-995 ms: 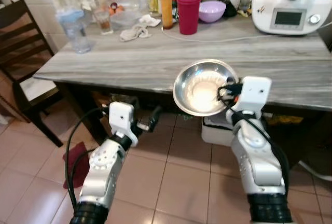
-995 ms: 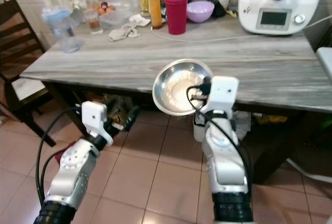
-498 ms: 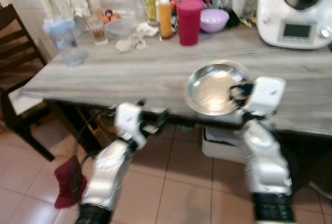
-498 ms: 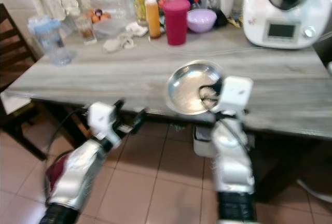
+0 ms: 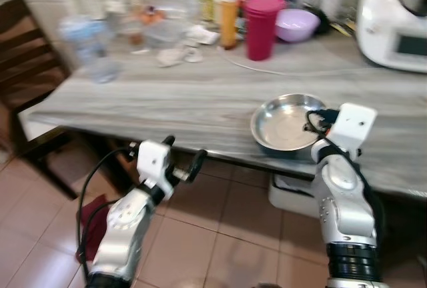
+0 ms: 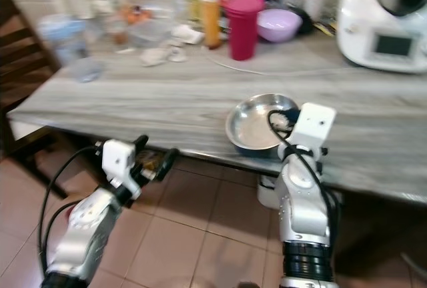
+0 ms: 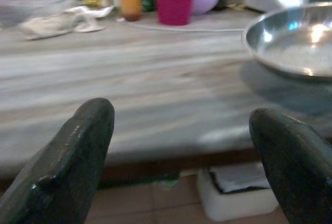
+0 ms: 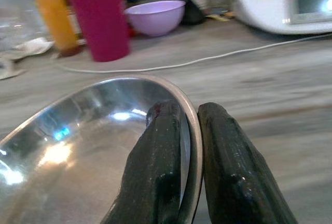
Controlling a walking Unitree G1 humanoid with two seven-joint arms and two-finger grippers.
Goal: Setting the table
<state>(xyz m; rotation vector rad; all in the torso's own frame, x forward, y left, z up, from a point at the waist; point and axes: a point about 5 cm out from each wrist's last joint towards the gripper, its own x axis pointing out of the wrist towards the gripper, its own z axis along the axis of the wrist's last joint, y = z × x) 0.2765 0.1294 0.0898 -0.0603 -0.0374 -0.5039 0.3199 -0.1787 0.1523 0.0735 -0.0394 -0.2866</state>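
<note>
Steel bowl [image 5: 287, 125] is held in the air near the front edge of the grey wood-grain desk [image 5: 167, 98], its rim pinched between the closed fingers [image 8: 161, 182] of the right gripper [image 8: 192, 125], one finger inside and one outside. The left gripper [image 5: 181, 161] hangs just in front of the desk edge over the tiled floor [image 5: 220, 235], its fingers [image 7: 78, 151] spread wide and holding nothing. Further back on the desk stand a red cup [image 5: 261, 26], an orange bottle [image 5: 229, 11], a purple bowl [image 5: 297, 24] and a crumpled cloth [image 5: 177, 55], with a white cable [image 5: 300, 73] between them and the steel bowl. A white appliance [image 5: 397, 21] sits at the right, and a dark chair [image 5: 30, 55] at the left.
</note>
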